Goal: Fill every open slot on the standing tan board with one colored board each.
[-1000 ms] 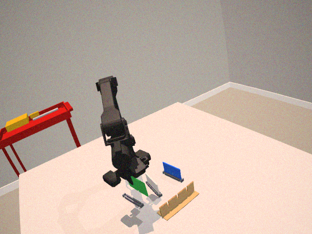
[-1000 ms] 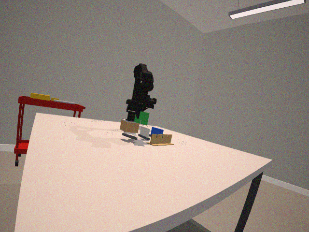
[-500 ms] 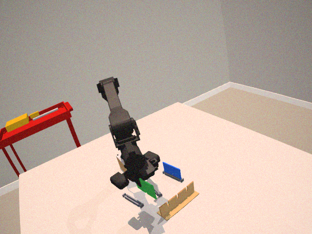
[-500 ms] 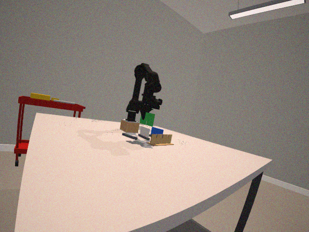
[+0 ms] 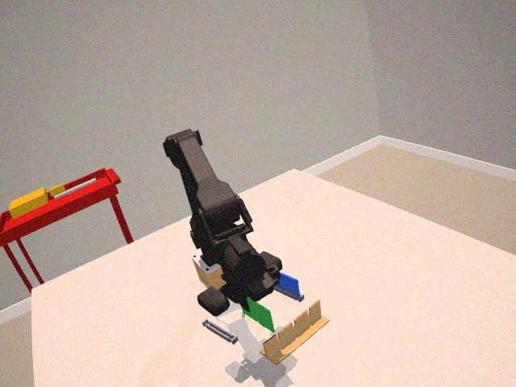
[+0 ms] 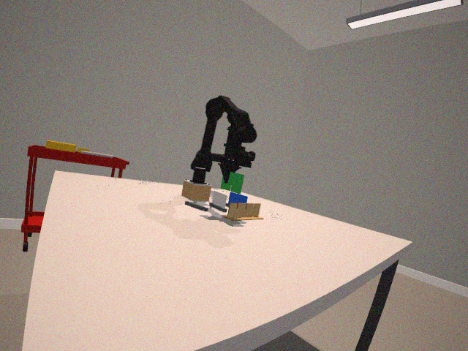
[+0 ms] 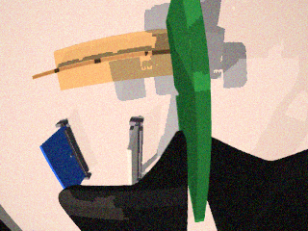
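My gripper (image 5: pixel 247 307) (image 6: pixel 227 179) (image 7: pixel 187 137) is shut on the green board (image 5: pixel 261 317) (image 6: pixel 236 183) (image 7: pixel 192 63) and holds it upright above the table, short of the tan board. The standing tan board (image 5: pixel 287 336) (image 6: pixel 243 211) (image 7: pixel 130 40) shows three open slots in its top edge. In the wrist view the green board covers one end of it. The blue board (image 5: pixel 290 285) (image 6: pixel 238 198) (image 7: pixel 59 156) stands in its holder. The white board (image 6: pixel 219 199) (image 7: pixel 132 166) stands in another holder; it is hidden in the top view. The green board's notch is not clear.
An empty dark holder (image 5: pixel 219 331) (image 6: pixel 196 205) lies on the side of the white board away from the blue one. The arm's wooden base block (image 5: pixel 206 276) (image 6: pixel 195 191) stands behind the holders. A red cart (image 5: pixel 75 202) (image 6: pixel 79 157) stands beyond the table.
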Motion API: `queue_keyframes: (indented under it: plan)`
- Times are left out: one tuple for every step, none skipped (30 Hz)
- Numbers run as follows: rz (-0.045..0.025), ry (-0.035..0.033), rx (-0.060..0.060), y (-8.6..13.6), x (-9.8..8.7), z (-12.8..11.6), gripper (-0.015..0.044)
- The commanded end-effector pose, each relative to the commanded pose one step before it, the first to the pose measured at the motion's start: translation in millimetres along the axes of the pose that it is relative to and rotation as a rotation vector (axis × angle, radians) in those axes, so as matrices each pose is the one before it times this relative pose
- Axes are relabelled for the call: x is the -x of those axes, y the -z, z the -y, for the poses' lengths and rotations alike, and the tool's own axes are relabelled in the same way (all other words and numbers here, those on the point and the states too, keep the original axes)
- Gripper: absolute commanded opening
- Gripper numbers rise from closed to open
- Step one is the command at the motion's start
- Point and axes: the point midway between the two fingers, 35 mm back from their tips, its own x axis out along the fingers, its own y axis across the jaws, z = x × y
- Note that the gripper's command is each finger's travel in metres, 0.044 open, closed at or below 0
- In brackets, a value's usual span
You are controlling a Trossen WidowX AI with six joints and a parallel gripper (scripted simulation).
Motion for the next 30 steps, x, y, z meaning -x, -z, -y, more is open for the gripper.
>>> queue_keyframes:
  plan:
    - [0.00342, 0.00452, -0.0129, -8.39, 1.00, -3.68, 0.0000]
    - [0.00017, -0.00025, -0.0027, -2.08, -0.16, -1.53, 0.0000]
    - [0.00017, -0.00025, -0.0027, -2.07, -0.17, -1.56, 0.0000]
    - [0.00017, -0.00025, -0.0027, -2.06, -0.18, -1.59, 0.0000]
    - [0.00016, -0.00025, -0.0027, -2.04, -0.18, -1.62, 0.0000]
    - [0.00016, -0.00025, -0.0027, -2.04, -0.18, -1.64, 0.0000]
    - [0.00016, -0.00026, -0.0027, -2.03, -0.19, -1.67, 0.0000]
    - [0.00016, -0.00026, -0.0027, -2.01, -0.20, -1.70, 0.0000]
    - [0.00016, -0.00026, -0.0027, -2.00, -0.21, -1.73, 0.0000]
    - [0.00016, -0.00026, -0.0027, -1.98, -0.21, -1.76, 0.0000]
    - [0.00013, -0.00021, -0.0022, -1.62, -0.18, -1.47, 0.0000]
    - [0.00008, -0.00013, -0.0013, -0.96, -0.11, -0.89, 0.0000]
    - [0.00003, -0.00004, -0.0004, -0.32, -0.04, -0.30, 0.0000]
    - [0.00000, 0.00000, 0.0000, -0.01, -0.43, 0.00, 0.0000]
    - [0.00000, 0.00000, 0.0000, -0.04, -1.28, 0.01, 0.0000]
    - [0.00000, 0.00001, 0.0000, -0.05, -2.13, 0.01, 0.0000]
    - [-0.00001, 0.00001, 0.0000, -0.04, -2.67, 0.01, 0.0000]
    - [-0.00001, 0.00001, 0.0000, -0.01, -2.67, 0.00, 0.0000]
    - [-0.00001, 0.00001, 0.0000, 0.01, -2.67, 0.00, 0.0000]
    - [-0.00001, 0.00001, 0.0000, 0.04, -2.66, -0.01, 0.0000]
    - [-0.00002, 0.00000, 0.0000, 0.06, -2.65, -0.01, 0.0000]
    - [-0.00002, 0.00000, 0.0000, 0.07, -2.11, -0.01, 0.0000]
    - [-0.00001, 0.00000, 0.0000, 0.05, -1.26, -0.01, 0.0000]
    - [0.00000, 0.00000, 0.0000, 0.02, -0.42, 0.00, 0.0000]
    - [0.00000, 0.00000, 0.0000, 0.00, 0.00, 0.00, 0.0000]
    - [0.00000, 0.00000, 0.0000, 0.00, 0.00, 0.00, 0.0000]
    - [0.00000, 0.00000, 0.0000, -0.03, -0.22, 0.01, 0.0000]
    - [0.00000, 0.00000, 0.0000, -0.05, -0.44, 0.01, 0.0000]
    - [0.00000, 0.00000, 0.0000, -0.03, -0.52, 0.01, 0.0000]
    - [-0.00001, 0.00000, 0.0000, 0.06, -0.61, -0.02, 0.0000]
